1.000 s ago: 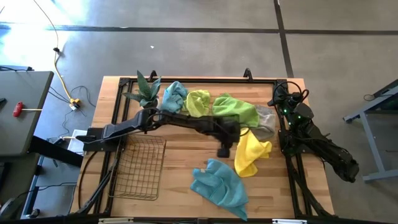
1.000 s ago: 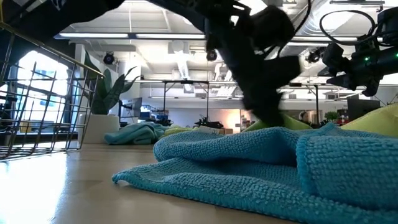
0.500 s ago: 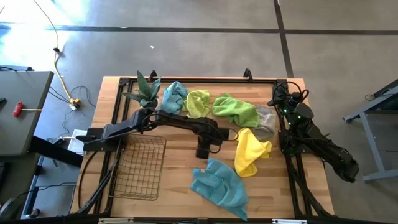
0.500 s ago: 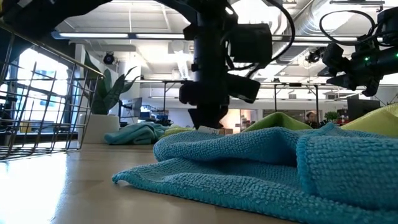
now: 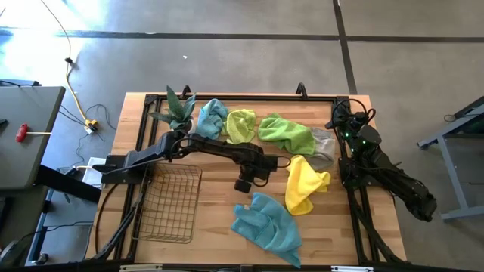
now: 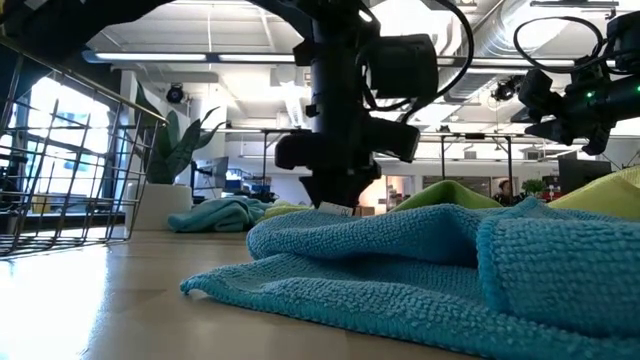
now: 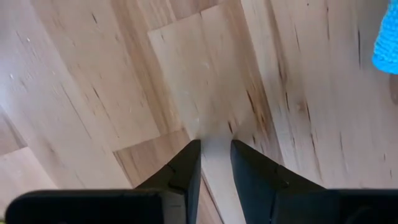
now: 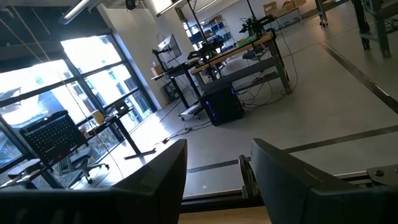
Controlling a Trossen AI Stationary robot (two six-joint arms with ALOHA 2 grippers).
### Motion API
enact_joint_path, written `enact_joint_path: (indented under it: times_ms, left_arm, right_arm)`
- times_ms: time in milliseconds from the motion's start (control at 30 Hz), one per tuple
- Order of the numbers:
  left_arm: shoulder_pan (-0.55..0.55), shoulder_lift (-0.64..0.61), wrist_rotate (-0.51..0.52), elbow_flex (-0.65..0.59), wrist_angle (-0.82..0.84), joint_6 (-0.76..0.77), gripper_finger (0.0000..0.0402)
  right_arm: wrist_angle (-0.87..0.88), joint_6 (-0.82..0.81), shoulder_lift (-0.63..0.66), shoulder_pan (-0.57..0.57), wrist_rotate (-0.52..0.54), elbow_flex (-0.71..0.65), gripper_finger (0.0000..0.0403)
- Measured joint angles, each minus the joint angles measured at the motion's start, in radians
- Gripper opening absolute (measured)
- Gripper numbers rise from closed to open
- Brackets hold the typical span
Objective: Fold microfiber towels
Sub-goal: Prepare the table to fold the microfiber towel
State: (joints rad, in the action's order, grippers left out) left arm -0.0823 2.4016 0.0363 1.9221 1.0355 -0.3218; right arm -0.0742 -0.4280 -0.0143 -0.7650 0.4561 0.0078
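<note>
Left gripper (image 5: pixel 243 186) narrowly parted, empty, over bare wood. Blue towel (image 5: pixel 267 225) just ahead, crumpled. Soft, limp, light; likely pinch at corner. Right gripper (image 8: pixel 217 180) open, empty, parked aside.

The table (image 5: pixel 219 200) is pale wood in jointed planks, smooth and matt, with visible grain. The teal towel (image 6: pixel 430 270) is soft cloth with a rough, looped pile. The yellow towel (image 5: pixel 305 183) looks equally soft and matt. The basket (image 5: pixel 171 204) is thin dark metal wire.
</note>
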Motion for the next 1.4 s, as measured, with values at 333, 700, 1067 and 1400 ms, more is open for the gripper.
enact_joint_path:
  times_ms: [333,700,1067,1400]
  left_arm:
    - [0.001,-0.093,0.163,-0.007,-0.420,-0.038,0.0080]
    - [0.015,-0.286,0.019,-0.106,-0.232,0.161,0.0080]
    - [0.262,-0.318,-0.039,-0.379,-0.597,0.334,0.0080]
    - [0.407,-0.305,0.204,-0.425,-0.718,0.488,0.0080]
  right_arm:
    - [-0.060,-0.138,0.000,-0.001,0.145,0.000,0.0171]
    - [-0.066,-0.201,0.000,0.000,0.062,0.003,0.0171]
    - [-0.102,-0.329,-0.007,0.034,-0.247,0.006,0.0171]
    - [-0.338,-0.279,-0.019,0.256,-0.546,0.008,0.0171]
